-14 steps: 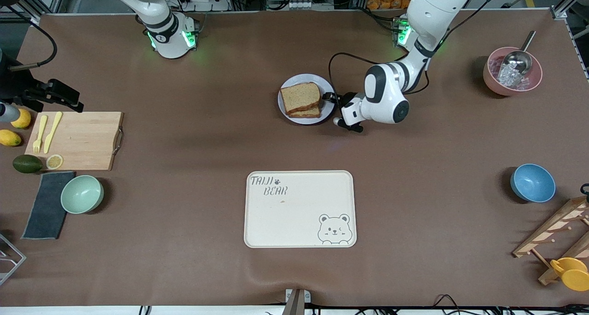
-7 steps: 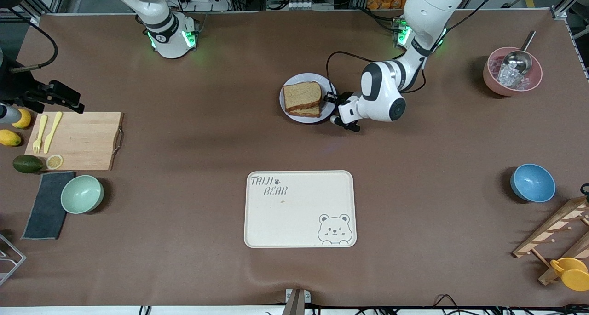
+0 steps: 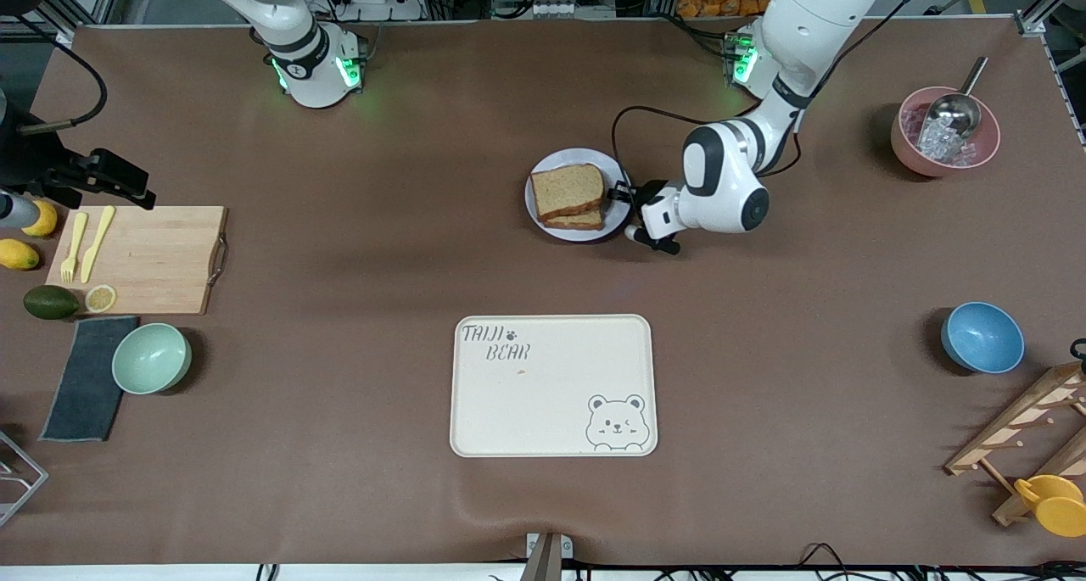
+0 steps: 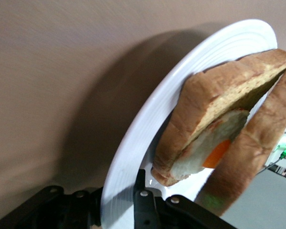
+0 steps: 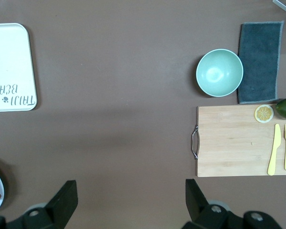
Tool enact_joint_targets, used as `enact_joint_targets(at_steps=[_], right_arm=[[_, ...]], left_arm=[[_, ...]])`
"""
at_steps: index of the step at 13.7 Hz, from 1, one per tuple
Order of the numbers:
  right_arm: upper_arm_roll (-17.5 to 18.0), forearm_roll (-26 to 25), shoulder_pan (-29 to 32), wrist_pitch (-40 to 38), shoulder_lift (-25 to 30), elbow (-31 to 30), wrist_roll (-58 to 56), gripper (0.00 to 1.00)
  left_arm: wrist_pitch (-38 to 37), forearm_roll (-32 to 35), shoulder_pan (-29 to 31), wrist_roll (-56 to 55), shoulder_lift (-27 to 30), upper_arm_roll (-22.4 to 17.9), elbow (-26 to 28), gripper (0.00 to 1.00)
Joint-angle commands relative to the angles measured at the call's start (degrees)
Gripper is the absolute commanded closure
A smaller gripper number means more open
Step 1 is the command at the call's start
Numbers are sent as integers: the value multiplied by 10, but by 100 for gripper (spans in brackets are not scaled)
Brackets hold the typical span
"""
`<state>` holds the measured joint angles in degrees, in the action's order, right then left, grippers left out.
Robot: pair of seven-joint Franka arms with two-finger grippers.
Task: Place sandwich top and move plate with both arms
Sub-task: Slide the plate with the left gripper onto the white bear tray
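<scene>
The white plate (image 3: 543, 218) sits in the middle of the table, nearer the arms' bases than the tray. The sandwich top (image 3: 568, 190) lies on a lower slice (image 3: 584, 221), slightly askew. My left gripper (image 3: 628, 196) is shut on the plate's rim at the side toward the left arm's end. In the left wrist view one finger (image 4: 141, 193) presses on the rim of the plate (image 4: 148, 119), a fried egg (image 4: 218, 149) shows between the lower slice (image 4: 214, 102) and the sandwich top (image 4: 262, 143), and a shadow lies under the plate. My right gripper (image 5: 131, 200) hangs open and waits high over the right arm's end.
A cream bear tray (image 3: 553, 384) lies nearer the camera than the plate. A cutting board (image 3: 140, 259) with a yellow knife and fork, a green bowl (image 3: 151, 358) and a grey cloth sit at the right arm's end. A pink bowl (image 3: 944, 131), a blue bowl (image 3: 982, 337) and a wooden rack are at the left arm's end.
The left gripper has shut on the plate's rim. Plate and sandwich have shifted with it, a little toward the left arm's end and nearer the camera. The right arm has not moved.
</scene>
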<state>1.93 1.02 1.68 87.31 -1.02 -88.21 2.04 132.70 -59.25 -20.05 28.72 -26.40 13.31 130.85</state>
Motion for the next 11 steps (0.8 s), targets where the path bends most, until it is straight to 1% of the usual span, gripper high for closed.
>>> enact_joint_targets(at_steps=[1, 4, 6, 7, 9, 11], right_arm=[[3, -4, 3, 3, 1, -1, 12, 0], [3, -3, 5, 3, 1, -1, 12, 0], [2, -2, 5, 3, 1, -1, 12, 0], [2, -2, 6, 3, 1, -1, 12, 0], [2, -2, 5, 4, 1, -1, 12, 0], [2, -2, 4, 5, 1, -1, 13, 0]], left_arm=[[-6, -19, 22, 13, 20, 7, 6, 100], [-36, -56, 29, 7, 36, 7, 2, 100], [-37, -82, 28, -1, 31, 7, -14, 100], [-37, -85, 27, -17, 30, 7, -20, 100], [-37, -84, 27, -78, 28, 4, -50, 100], [-34, -83, 23, -144, 5, 1, -104, 100]])
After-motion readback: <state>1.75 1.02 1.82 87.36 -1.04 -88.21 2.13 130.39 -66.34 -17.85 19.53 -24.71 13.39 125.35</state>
